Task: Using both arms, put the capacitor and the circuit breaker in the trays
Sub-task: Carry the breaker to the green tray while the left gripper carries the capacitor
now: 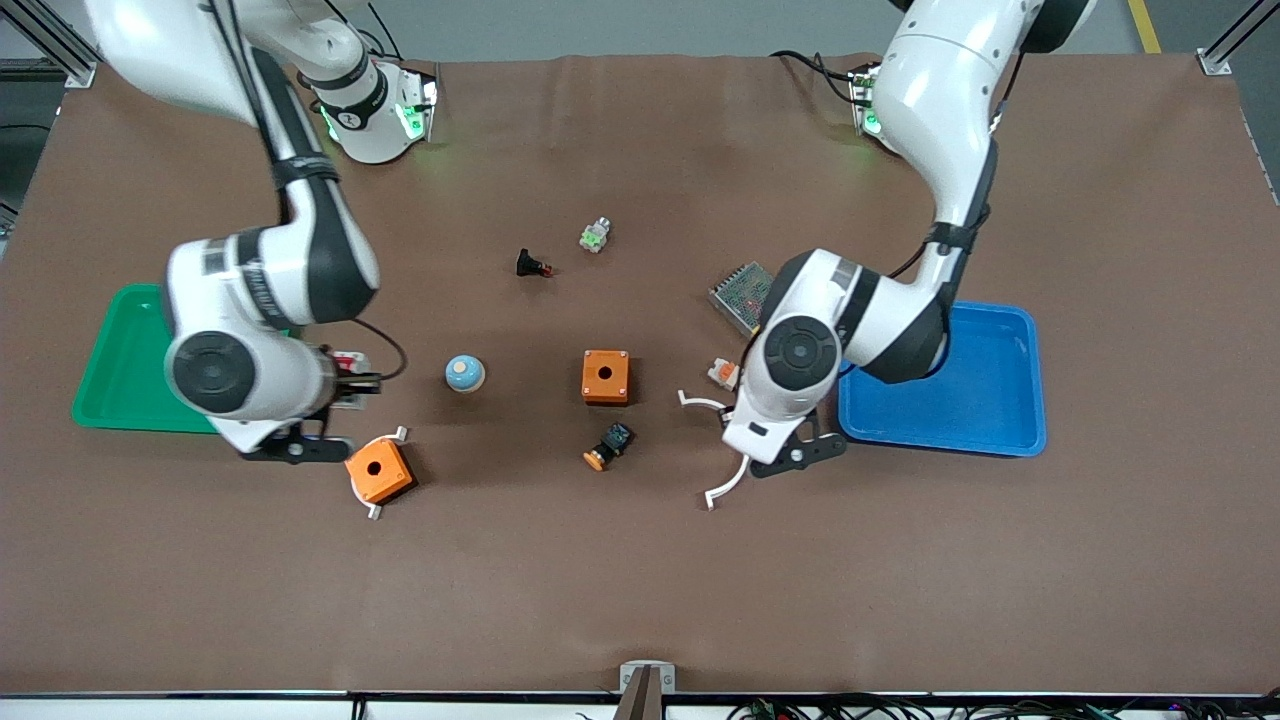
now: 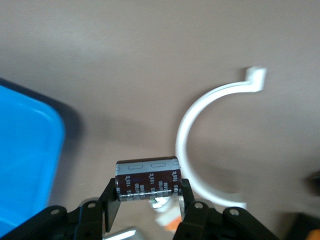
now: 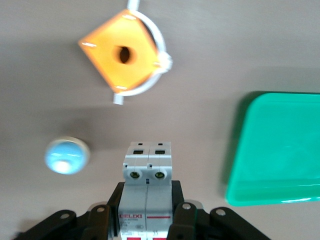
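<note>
My left gripper (image 2: 148, 192) is shut on the capacitor (image 2: 147, 177), a dark brown part with light marks and a silver stripe. It holds it above the table between the blue tray (image 1: 1000, 440) and a white open ring (image 2: 184, 135). In the front view the left arm's wrist hides the capacitor. My right gripper (image 3: 147, 200) is shut on the circuit breaker (image 3: 147, 170), a white-grey block with red marks. It also shows in the front view (image 1: 346, 362). It is held above the table between the green tray (image 1: 120, 400) and a blue dome (image 1: 465, 373).
An orange box (image 1: 380, 470) sits in a white ring clamp near the right gripper. A second orange box (image 1: 605, 377) is mid-table, with a black orange-capped part (image 1: 608, 447) nearer the camera. A white-orange part (image 1: 722, 373) and a metal mesh unit (image 1: 742, 292) lie by the left arm.
</note>
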`<state>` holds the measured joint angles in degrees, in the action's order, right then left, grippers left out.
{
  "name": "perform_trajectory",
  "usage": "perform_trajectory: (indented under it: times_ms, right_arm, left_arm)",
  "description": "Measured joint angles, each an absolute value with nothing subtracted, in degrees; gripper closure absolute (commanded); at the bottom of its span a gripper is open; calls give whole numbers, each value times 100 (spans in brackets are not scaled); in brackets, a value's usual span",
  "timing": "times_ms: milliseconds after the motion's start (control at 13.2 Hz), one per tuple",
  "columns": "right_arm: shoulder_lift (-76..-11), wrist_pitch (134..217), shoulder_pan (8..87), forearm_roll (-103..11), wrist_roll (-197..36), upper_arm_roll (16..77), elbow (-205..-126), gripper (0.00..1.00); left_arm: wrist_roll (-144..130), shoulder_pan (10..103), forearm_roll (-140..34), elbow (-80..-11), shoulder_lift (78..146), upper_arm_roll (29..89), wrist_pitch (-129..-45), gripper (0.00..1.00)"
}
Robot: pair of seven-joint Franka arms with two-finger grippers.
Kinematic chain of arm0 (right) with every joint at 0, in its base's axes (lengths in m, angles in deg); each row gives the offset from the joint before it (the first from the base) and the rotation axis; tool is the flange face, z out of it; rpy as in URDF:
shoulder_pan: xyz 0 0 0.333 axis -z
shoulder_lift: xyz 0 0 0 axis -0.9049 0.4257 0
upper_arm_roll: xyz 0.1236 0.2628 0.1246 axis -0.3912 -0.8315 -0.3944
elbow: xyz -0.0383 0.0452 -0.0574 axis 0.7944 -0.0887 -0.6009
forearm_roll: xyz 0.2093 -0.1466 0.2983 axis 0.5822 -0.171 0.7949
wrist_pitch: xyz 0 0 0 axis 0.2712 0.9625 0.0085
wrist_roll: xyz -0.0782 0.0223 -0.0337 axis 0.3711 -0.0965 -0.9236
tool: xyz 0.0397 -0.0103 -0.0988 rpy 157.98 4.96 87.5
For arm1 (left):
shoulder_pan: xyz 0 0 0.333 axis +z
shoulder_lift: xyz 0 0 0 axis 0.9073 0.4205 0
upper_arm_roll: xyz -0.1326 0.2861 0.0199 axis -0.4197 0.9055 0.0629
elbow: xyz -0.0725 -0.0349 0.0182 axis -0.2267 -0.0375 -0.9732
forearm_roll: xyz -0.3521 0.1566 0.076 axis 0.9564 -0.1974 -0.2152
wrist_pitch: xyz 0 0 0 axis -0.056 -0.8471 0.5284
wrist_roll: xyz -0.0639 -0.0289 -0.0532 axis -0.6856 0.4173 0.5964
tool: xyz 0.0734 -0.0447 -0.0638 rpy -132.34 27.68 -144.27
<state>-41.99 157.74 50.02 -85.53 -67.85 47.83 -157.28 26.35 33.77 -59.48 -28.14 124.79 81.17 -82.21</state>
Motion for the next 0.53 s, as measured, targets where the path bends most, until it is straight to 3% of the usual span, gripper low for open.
perform_trajectory:
  times_ms: [303, 529]
  right_arm:
    - [-4725, 16770, 6082, -8561, -8317, 4810, -16994, 100]
    - [-4864, 17567, 6674, -8564, -9228, 4809, -17874, 100]
  left_arm:
    - [1088, 4297, -5948, -4271, 11662, 8124, -8232, 100]
    - [73, 4907, -5947, -4817, 11531, 8118, -8268, 99]
